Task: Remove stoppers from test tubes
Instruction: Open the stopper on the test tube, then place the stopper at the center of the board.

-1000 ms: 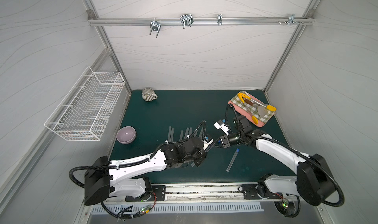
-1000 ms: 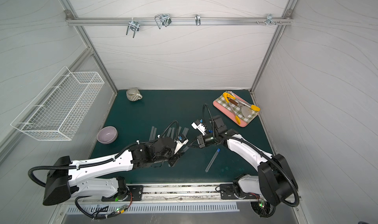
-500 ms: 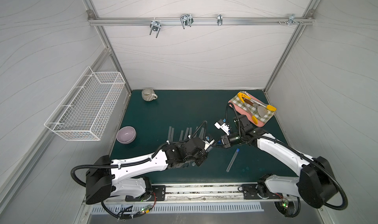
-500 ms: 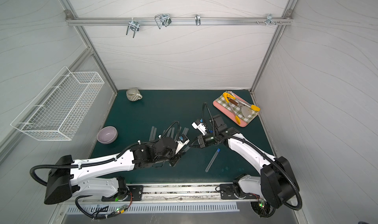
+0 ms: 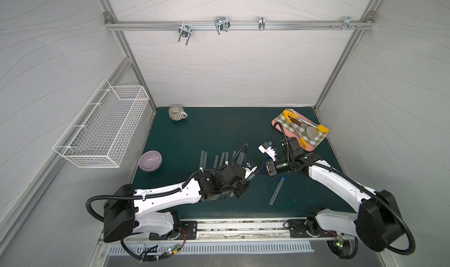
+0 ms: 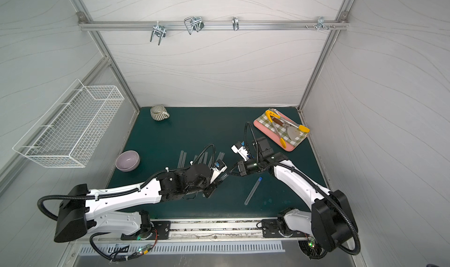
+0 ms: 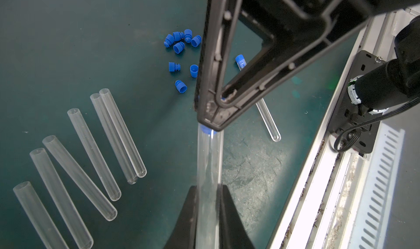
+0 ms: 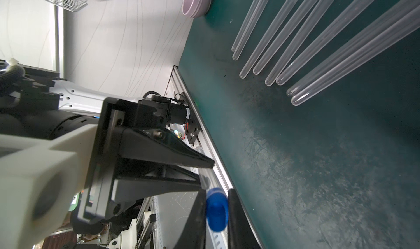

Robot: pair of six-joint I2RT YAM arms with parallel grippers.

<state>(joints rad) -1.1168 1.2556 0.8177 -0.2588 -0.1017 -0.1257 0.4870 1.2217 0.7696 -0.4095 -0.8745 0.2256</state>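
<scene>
Tube sits clamped in left gripper, its stopper pinched by right gripper.

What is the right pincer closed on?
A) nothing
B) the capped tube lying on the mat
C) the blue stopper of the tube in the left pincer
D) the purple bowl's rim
C: the right wrist view shows the right pincer shut on the blue stopper, which sits at the mouth of the test tube clamped in the left pincer.

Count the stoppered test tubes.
2. One tube sits in the left claw, its stopper in the right claw; another tube lies beside the right arm. More may hide under arms.
</scene>
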